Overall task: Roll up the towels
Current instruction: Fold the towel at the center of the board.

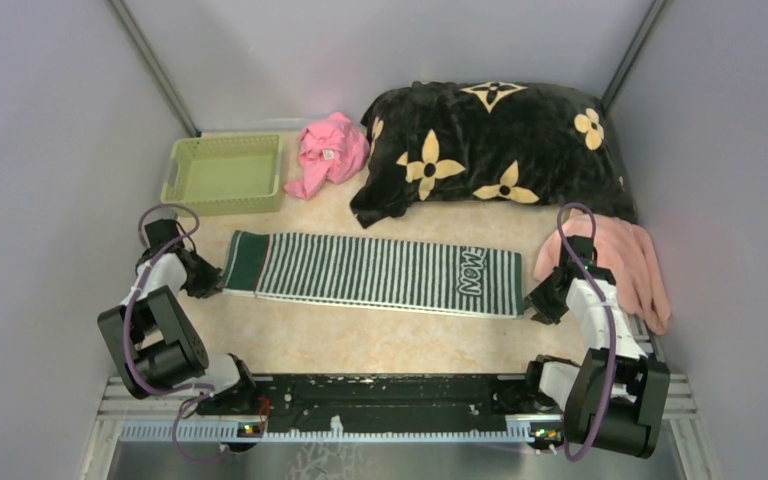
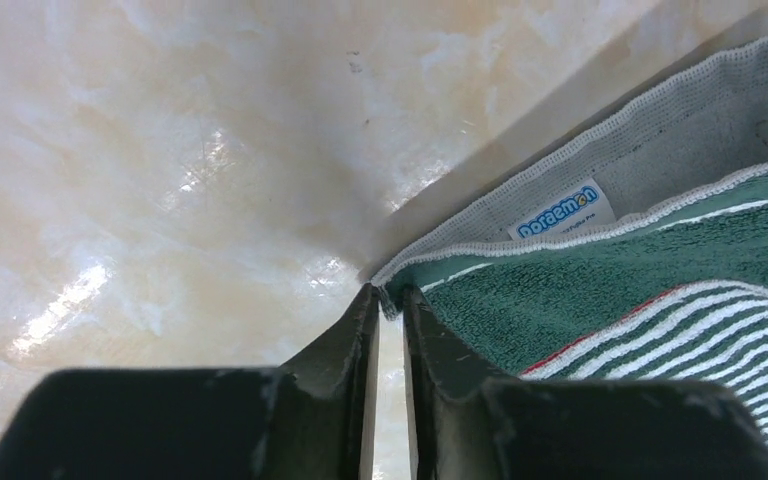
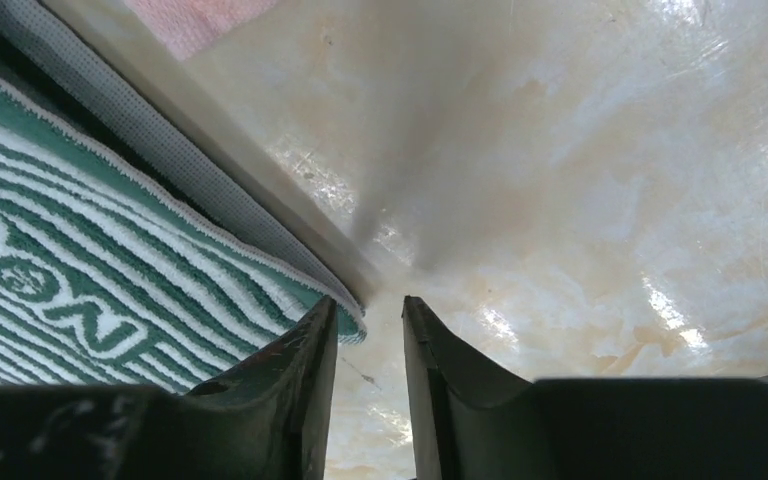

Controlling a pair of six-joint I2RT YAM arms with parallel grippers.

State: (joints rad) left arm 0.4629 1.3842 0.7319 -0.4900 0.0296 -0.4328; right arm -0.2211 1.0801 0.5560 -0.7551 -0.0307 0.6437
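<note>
well, green striped towel (image 1: 375, 272) flat, unrolled

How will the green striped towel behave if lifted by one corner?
Likely floppy: the green striped towel lies flat in thin layers, so it'd drape. Probably light, being thin terry. Pushed, it may bunch, though the table looks glossy.

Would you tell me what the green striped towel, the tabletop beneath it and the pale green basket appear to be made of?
The dark green towel with white stripes looks like terry cloth: fuzzy pile, flat woven grey hem. The beige marbled tabletop seems glossy laminate or polished stone; it mirrors light. The pale green rectangular basket is probably moulded plastic, given its lattice walls.
</note>
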